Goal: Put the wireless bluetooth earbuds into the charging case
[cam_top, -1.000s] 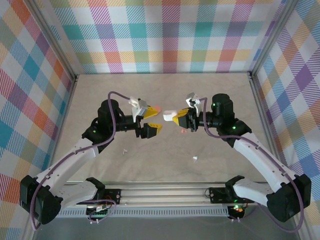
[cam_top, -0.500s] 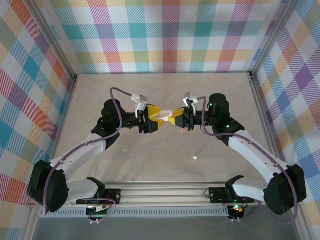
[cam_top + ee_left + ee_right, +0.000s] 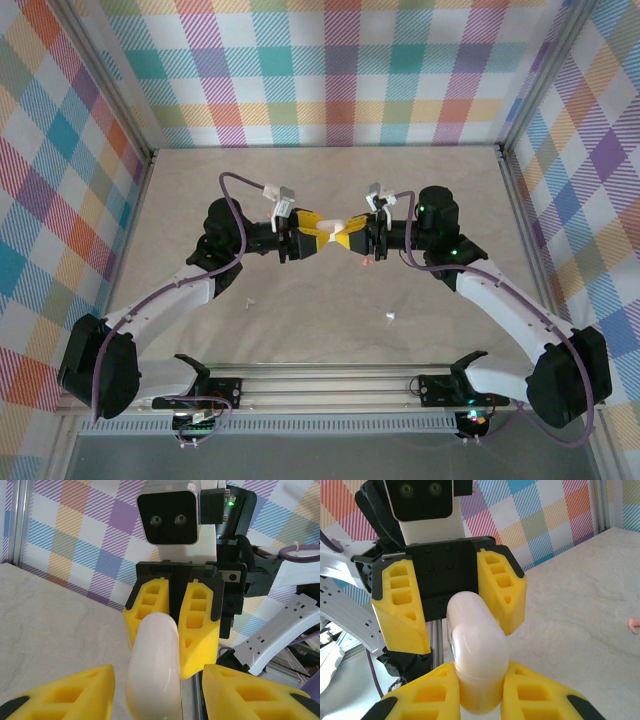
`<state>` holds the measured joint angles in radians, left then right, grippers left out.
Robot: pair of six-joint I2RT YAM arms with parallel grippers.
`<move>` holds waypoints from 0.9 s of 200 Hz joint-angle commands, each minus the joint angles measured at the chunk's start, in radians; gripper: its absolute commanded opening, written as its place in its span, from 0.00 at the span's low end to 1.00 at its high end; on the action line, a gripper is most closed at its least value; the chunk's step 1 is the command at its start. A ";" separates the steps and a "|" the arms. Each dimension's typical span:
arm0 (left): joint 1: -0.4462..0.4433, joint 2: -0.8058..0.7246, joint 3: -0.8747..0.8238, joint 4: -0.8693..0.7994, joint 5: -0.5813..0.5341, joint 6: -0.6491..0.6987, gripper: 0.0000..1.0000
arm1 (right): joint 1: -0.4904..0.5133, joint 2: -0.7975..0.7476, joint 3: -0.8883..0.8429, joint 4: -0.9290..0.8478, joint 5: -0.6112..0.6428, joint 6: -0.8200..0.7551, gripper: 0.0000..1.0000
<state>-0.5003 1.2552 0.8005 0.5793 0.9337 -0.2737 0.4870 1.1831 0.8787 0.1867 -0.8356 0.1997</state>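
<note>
1. Two hands meet above the worktop (image 3: 300, 340). The right hand (image 3: 347, 238) clasps a white charging case (image 3: 475, 640), apparently closed.
2. The left hand (image 3: 316, 237) has swung in and is narrowing around the case's free end, gaps remaining; likely bracing to open it.
3. A pink earbud (image 3: 367, 261) lies loose just beside the right hand, and a white earbud (image 3: 390, 317) lies nearer that arm's base.

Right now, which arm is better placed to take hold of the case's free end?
Left: the left gripper straddles the free end of the white case, jaws apart, while the right gripper grips its other end.
</note>
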 commanded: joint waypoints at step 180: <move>-0.004 -0.039 0.005 -0.089 0.009 0.058 0.00 | -0.003 -0.033 0.031 -0.049 0.063 -0.009 0.36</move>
<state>-0.5014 1.2514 0.7925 0.5606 0.9352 -0.2977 0.4835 1.1816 0.8799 0.1852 -0.8230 0.2203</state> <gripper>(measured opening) 0.157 0.328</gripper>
